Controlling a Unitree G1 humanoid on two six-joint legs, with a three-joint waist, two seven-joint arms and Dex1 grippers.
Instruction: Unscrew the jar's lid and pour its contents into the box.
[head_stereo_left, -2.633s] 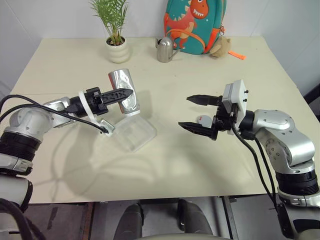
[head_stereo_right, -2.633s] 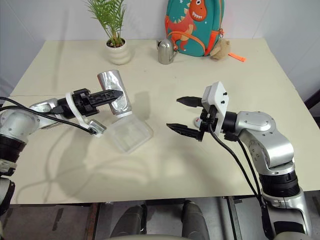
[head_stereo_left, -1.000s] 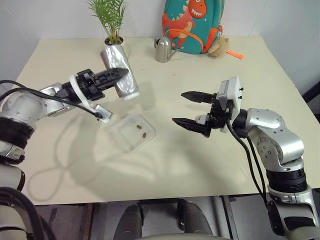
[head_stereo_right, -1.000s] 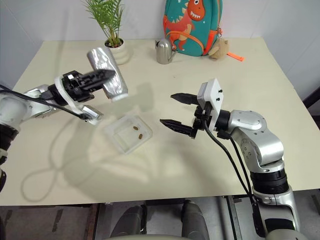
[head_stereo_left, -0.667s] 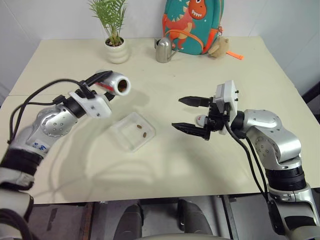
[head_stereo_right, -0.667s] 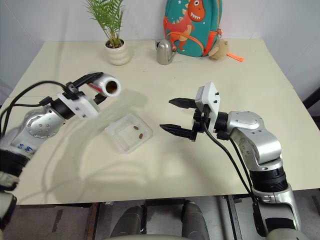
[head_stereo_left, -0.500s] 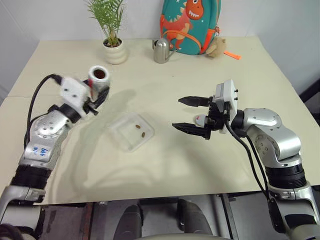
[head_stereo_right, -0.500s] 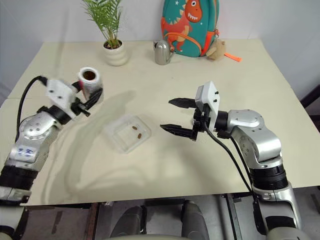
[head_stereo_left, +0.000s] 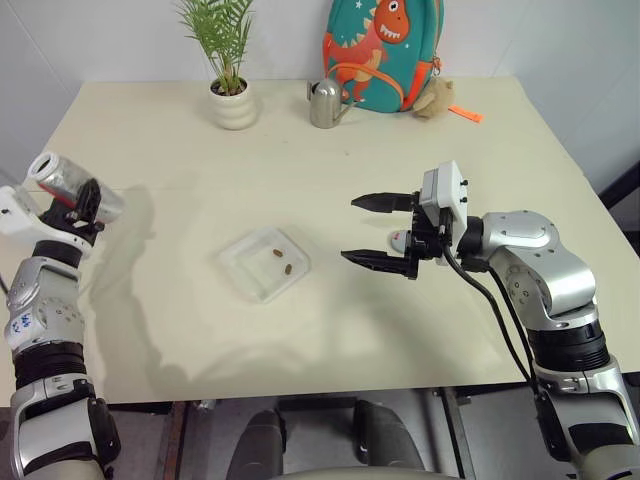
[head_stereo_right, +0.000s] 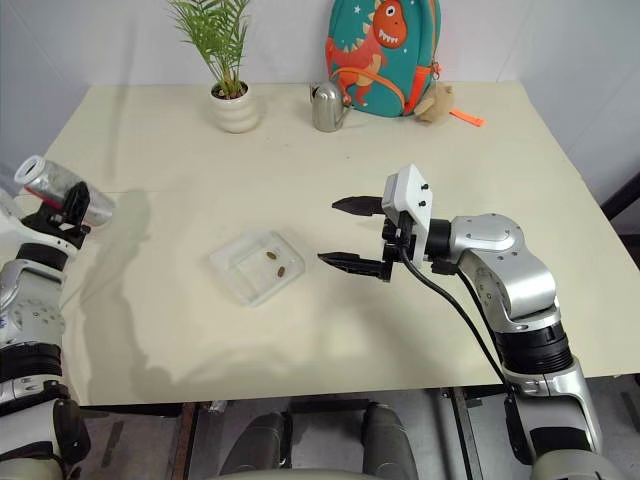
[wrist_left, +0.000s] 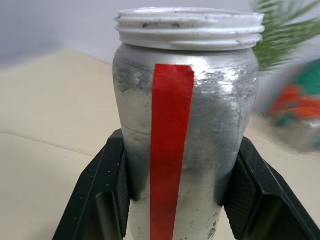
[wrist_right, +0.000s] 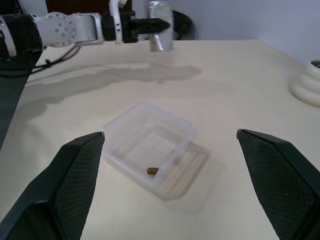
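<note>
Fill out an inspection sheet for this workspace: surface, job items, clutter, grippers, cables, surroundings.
Surface: cream table, no spills seen.
Jar: jar lidless, held off the table's left edge.
Box: box on the table's middle, with the contents, two brown pieces, inside.
Lid: lid lies on the table behind the right gripper.
Clutter: potted plant, steel watering can, dinosaur backpack, small plush toy, orange scrap, all along the far edge.
Grippers: left gripper shut on the jar; right gripper open, empty, right of the box.
Cables: black cable along the right arm.
Surroundings: white wall behind.
</note>
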